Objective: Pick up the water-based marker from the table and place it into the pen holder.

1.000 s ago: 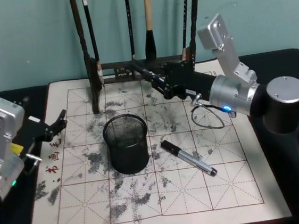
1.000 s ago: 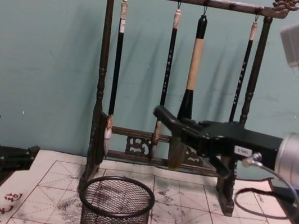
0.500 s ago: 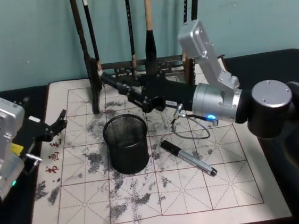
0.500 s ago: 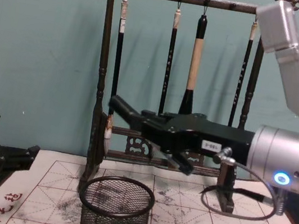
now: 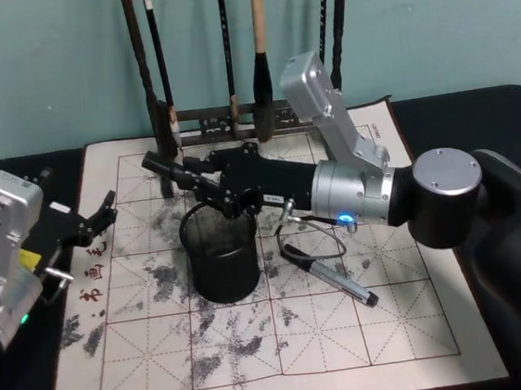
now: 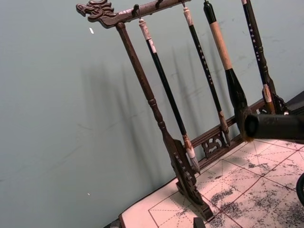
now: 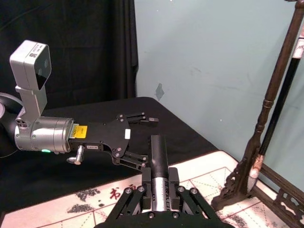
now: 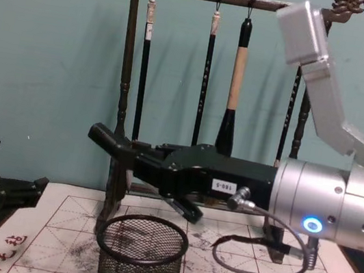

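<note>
My right gripper (image 5: 215, 187) is shut on a black water-based marker (image 5: 167, 171). It holds the marker at a slant, just above the far rim of the pen holder (image 5: 220, 255), a round black wire-mesh cup on the calligraphy mat. In the chest view the marker (image 8: 108, 142) pokes out to the left past the holder (image 8: 140, 255), and the gripper (image 8: 166, 170) hangs over the cup's mouth. The right wrist view has the marker (image 7: 157, 152) clamped between the fingers (image 7: 142, 192). A second marker (image 5: 330, 276) lies on the mat to the right of the holder. My left gripper (image 5: 96, 222) rests open at the mat's left edge.
A tall dark wooden brush rack (image 5: 233, 114) with several hanging brushes stands right behind the holder, close to the right arm. The ink-stained gridded mat (image 5: 285, 341) has free room in front. A loop of cable (image 8: 254, 248) hangs under the right wrist.
The right arm has swung left and a little lower with the marker, from beside the rack to over the pen holder. The left arm and the marker on the mat have not moved.
</note>
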